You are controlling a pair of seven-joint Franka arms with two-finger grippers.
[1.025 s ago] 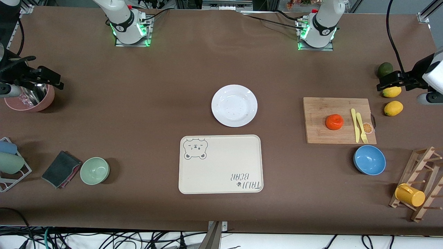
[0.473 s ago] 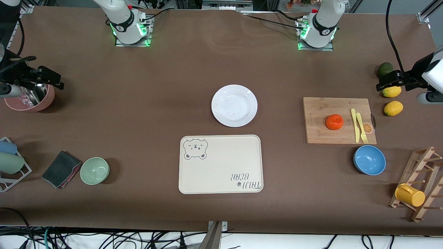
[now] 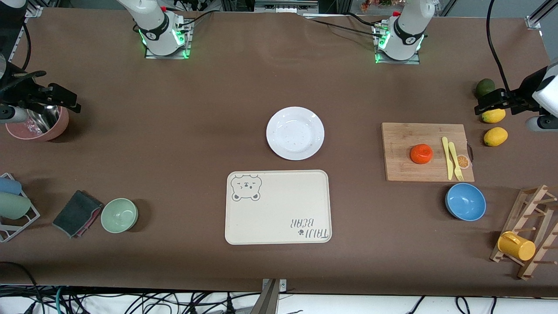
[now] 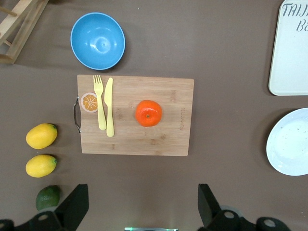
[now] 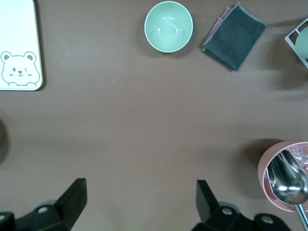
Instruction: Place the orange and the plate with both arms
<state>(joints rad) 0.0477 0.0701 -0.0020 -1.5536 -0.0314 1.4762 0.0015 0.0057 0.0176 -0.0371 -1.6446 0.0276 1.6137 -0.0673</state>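
The orange sits on a wooden cutting board toward the left arm's end of the table; it also shows in the left wrist view. The white plate lies on the table at the middle, just farther from the front camera than the cream bear-print tray; its edge shows in the left wrist view. My left gripper is open and empty, high over bare table beside the board. My right gripper is open and empty, high over bare table near a pink bowl.
A yellow knife and fork lie on the board. A blue bowl, two lemons, a dark green fruit and a wooden rack with a yellow cup stand around it. A green bowl, a grey cloth and a cup holder are at the right arm's end.
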